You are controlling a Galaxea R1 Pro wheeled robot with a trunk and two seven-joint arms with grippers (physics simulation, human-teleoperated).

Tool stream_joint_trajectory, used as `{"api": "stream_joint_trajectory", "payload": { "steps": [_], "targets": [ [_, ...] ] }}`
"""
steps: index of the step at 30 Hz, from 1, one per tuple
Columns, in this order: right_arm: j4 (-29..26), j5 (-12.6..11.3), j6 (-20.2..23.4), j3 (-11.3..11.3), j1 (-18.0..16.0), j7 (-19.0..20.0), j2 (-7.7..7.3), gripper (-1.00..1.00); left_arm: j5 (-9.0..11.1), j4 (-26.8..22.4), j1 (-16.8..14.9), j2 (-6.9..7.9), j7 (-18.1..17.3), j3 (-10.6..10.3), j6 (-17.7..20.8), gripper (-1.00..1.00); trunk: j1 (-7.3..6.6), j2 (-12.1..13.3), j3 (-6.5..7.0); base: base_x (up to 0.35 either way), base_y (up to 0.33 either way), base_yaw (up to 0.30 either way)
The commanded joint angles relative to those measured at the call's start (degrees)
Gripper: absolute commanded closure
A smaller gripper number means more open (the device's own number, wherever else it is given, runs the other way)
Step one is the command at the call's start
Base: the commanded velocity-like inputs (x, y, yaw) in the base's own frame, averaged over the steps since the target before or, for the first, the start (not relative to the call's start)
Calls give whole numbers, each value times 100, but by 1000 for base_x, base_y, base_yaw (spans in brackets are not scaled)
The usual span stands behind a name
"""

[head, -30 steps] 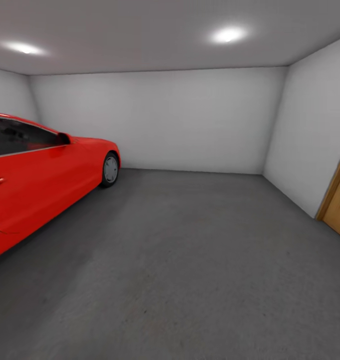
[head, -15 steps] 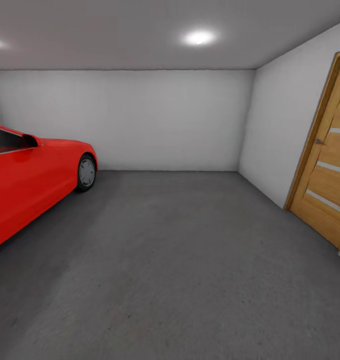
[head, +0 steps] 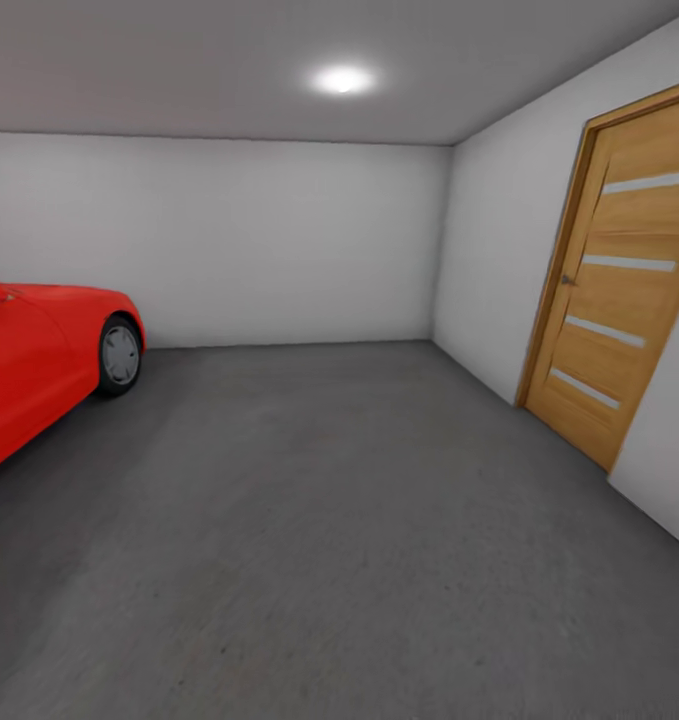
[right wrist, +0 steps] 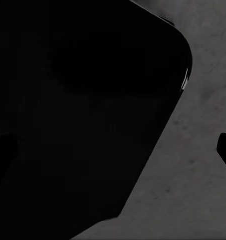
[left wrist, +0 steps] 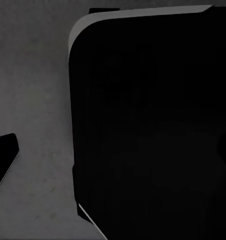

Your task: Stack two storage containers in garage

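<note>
While the head camera looks across the garage, a red car (head: pixel 39 350) sits on the dark grey concrete floor (head: pixel 329 520) — well apart from the wooden door (head: pixel 619 280) in the side wall, beyond the car's nose. One ceiling spotlight (head: pixel 343 79) glows overhead. Both wrist cameras catch a black rounded body over concrete (claw states cannot be told).

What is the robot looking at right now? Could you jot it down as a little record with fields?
room: garage with white-grey walls
floor: rough dark grey concrete
car: red car at the left, front wheel showing
door: wooden door in the right wall, shut
light: ceiling spotlight, on
wrist views: dark robot body over grey floor; grippers' state cannot be told
</note>
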Motion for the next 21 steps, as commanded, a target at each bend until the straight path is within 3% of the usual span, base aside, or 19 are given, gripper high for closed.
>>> {"api": "stream_joint_trajectory", "payload": {
  "steps": [1, 21],
  "targets": [
    [1, -26, -25, 25, -1, 6, 1, -100, 1, -1, -1, 1, -1, 0, -8, -100, 0, -2, -1, 0, 0, -271],
    [1, -26, -37, 25, 0, 6, 2, -100, 1, -1, -1, 1, -1, 0, -8, -100, 0, -2, 73, 0, 0, -271]
  ]
}}
